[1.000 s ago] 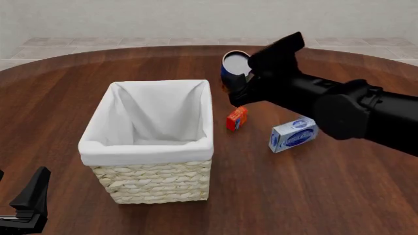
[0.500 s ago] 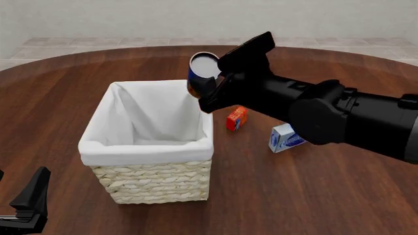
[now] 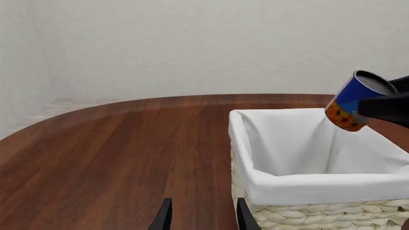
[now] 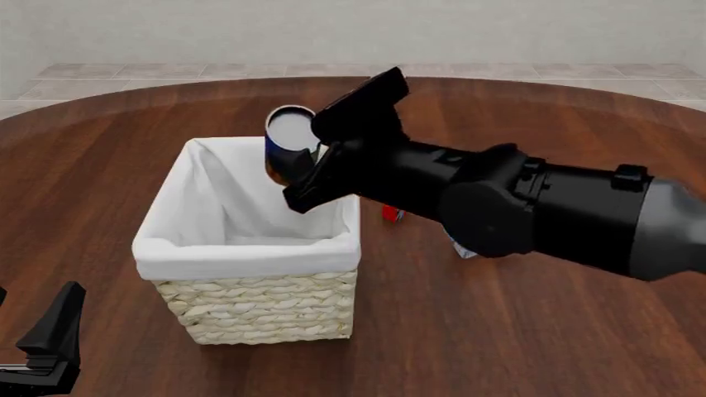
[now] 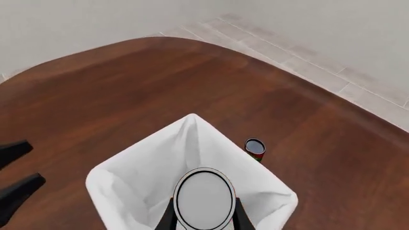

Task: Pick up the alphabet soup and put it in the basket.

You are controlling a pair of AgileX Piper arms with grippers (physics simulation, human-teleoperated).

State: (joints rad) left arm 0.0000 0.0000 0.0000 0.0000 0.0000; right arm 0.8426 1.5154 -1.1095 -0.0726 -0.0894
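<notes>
The alphabet soup, a small blue can with a silver top and orange-red base, is tilted in the air over the far right part of the basket. My right gripper is shut on the can. In the right wrist view the can's top sits between the fingers, above the basket's white liner. In the left wrist view the can hangs over the basket's far rim. My left gripper is open and empty, low at the near left, apart from the basket.
A small orange-red box and a blue-and-white carton lie right of the basket, mostly hidden by my right arm. A small dark can stands on the table beside a basket corner. The table is round, dark wood.
My right gripper has carried the can leftward, from beyond the basket's far right corner to above its inside. The left arm has not moved.
</notes>
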